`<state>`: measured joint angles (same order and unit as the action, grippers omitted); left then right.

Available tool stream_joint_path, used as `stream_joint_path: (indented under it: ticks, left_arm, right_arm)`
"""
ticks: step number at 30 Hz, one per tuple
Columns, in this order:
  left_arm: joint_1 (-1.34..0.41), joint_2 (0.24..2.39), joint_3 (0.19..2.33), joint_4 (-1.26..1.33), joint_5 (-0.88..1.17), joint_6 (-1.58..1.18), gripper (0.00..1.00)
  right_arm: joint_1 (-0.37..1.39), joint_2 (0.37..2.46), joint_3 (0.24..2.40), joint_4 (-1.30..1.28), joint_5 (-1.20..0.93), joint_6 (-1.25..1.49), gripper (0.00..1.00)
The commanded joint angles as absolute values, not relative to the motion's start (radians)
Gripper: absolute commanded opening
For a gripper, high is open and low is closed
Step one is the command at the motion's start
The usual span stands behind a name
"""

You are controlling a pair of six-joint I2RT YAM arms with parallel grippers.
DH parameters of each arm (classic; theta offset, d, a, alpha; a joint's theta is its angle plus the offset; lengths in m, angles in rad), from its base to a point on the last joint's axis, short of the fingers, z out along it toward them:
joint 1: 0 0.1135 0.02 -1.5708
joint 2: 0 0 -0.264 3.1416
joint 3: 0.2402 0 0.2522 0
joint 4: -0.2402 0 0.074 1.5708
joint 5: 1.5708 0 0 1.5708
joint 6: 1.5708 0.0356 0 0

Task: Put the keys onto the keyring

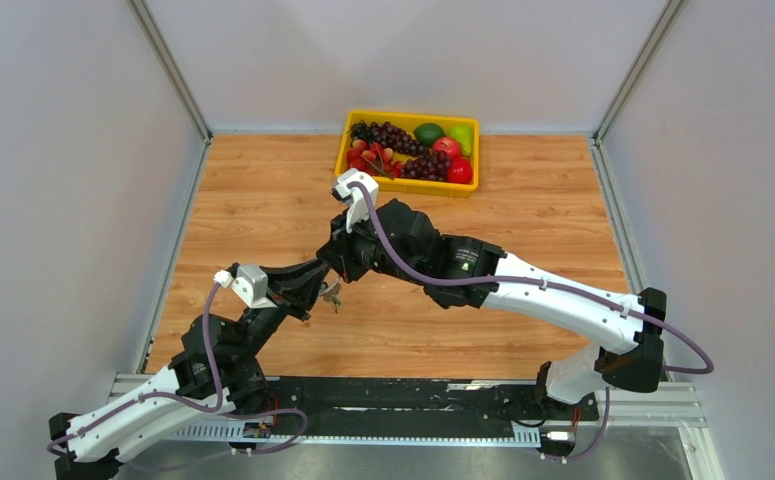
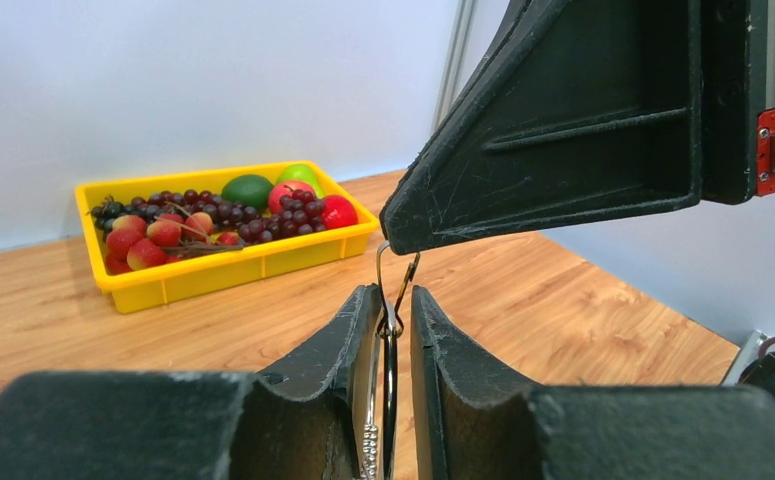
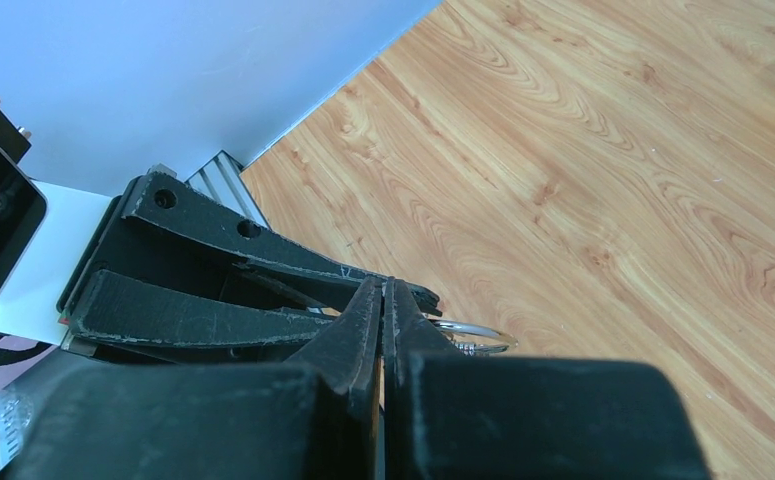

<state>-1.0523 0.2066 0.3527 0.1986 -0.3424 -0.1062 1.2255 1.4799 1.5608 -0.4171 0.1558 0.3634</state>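
Top external view: wood-grain counter (image 1: 263, 200), left arm (image 1: 163, 395) and right arm (image 1: 563, 295) reaching in to meet left of centre, above the boards. Yellow tray (image 1: 409, 184) of fruit (image 1: 447, 147) sits at the far edge, well apart from both hands.

Right hand (image 3: 383, 285): fingers pressed flat together with no gap, tips at the upper end of the keyring (image 2: 391, 318). Whether the wire is pinched between them I cannot tell.

Left hand (image 2: 395, 292): fingers (image 2: 348, 340) narrowly apart, the thin wire ring edge-on in the slot between them. Clamped or merely resting there, I cannot tell.

Keyring is up off the counter, between the two hands.

Keys (image 1: 332, 296): a small silvery cluster hanging just below the fingertips, heads too small to make out.
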Motion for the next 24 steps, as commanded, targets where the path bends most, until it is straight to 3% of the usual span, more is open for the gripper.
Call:
stream_joint_path:
  ticks: [1,5,8,10,24]
  left_arm:
    - [-1.053,0.203,0.379,0.227,-0.342,-0.105,0.27]
    - [-1.052,0.203,0.380,0.229,-0.342,-0.104,0.27]
    - [-1.052,0.203,0.380,0.234,-0.354,-0.110,0.04]
    - [-1.052,0.199,0.376,0.244,-0.369,-0.118,0.01]
    - [-1.053,0.210,0.427,0.248,-0.368,-0.150,0.01]
  right_arm:
    - [1.233,1.478,1.616,-0.380,0.167,0.351,0.00]
    - [1.233,1.480,1.615,-0.379,0.164,0.349,0.00]
    - [1.234,1.482,1.612,-0.380,0.160,0.350,0.00]
    - [1.234,1.481,1.608,-0.379,0.161,0.350,0.00]
    - [1.235,1.453,1.560,-0.377,0.156,0.354,0.00]
